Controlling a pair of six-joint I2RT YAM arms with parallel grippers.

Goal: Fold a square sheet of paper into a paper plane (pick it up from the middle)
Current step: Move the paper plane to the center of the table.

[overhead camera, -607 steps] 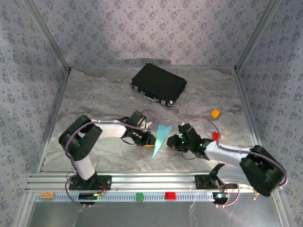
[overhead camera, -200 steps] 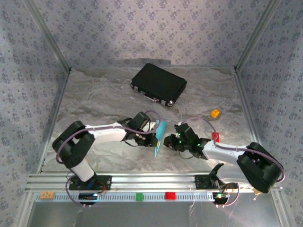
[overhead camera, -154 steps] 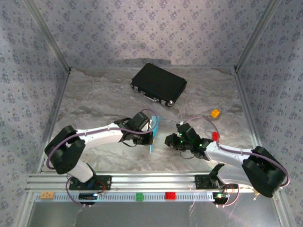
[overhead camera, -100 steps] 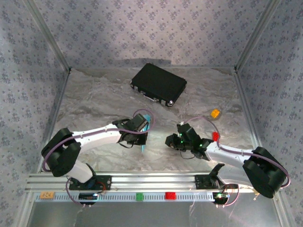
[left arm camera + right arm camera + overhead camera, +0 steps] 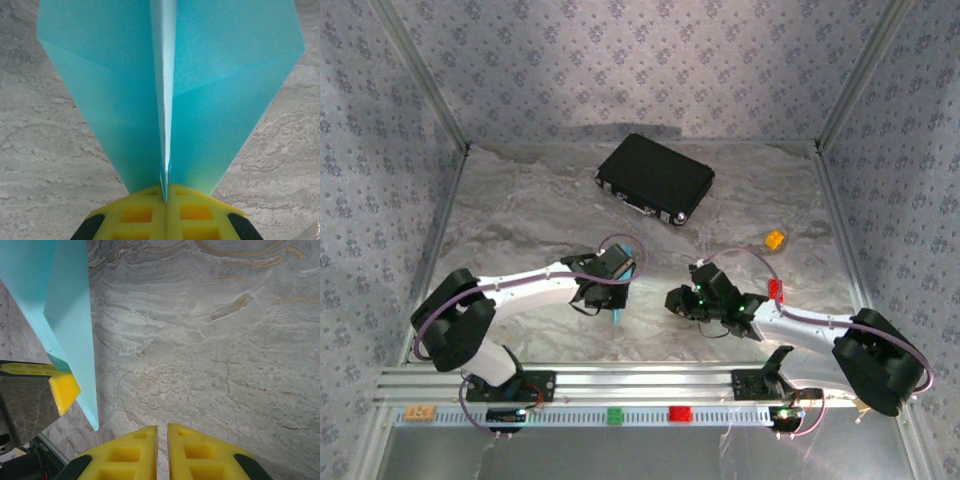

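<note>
Left wrist view: left hand (image 5: 166, 194) alone pinches the finished-looking paper plane (image 5: 215, 90); right hand (image 5: 162, 432), nearly closed and empty, has drawn back.

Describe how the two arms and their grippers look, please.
Both the left arm and the right arm have white links and bulky black joints, with thin purple cables looping along them. The left gripper and the right gripper carry yellow fingers with square recesses on black bases.

Left hand (image 5: 166, 197) carried paper plane (image 5: 170, 90) leftward, clear of right hand (image 5: 672, 300).
</note>
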